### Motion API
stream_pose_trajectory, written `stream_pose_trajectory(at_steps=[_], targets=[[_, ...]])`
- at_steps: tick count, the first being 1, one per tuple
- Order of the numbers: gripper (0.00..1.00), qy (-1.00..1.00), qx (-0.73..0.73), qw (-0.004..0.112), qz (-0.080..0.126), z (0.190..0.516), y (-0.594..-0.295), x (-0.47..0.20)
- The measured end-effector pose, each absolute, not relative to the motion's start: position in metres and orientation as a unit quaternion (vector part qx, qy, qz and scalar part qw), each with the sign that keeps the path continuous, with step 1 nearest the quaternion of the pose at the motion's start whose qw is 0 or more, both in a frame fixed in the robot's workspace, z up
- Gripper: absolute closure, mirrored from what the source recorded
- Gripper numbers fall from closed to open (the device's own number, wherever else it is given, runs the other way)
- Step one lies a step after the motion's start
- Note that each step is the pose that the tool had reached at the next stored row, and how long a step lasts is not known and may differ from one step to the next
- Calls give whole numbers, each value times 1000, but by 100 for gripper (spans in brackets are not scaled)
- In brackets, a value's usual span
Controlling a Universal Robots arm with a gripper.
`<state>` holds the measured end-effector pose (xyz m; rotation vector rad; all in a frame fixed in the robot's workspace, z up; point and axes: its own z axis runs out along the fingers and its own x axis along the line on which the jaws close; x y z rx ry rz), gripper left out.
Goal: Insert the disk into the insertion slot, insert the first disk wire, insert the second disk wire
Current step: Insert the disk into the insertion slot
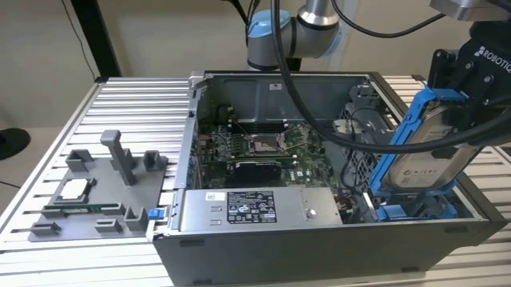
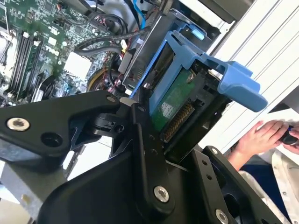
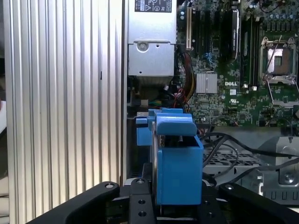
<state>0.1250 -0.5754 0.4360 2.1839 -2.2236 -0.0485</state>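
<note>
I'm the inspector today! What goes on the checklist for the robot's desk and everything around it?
Surface: ribbed metal table with an open computer case on it.
Job's things: disk in its blue frame, tilted, with its lower end by the slot and not lying flat in it.
Clutter: grey tray with pegs on the exterior view's left; power box inside the case.
Grippers: gripper shut on the disk.
Cables: black cables hang from the arm over the case; the disk wires cannot be picked out.
Surroundings: a person's hand beside the table in the second wrist view.
</note>
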Motion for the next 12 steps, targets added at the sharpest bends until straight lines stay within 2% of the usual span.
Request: stream_pose_trajectory(at_steps=[12], targets=[[100,-713,701,9,-19,433,-575,125]])
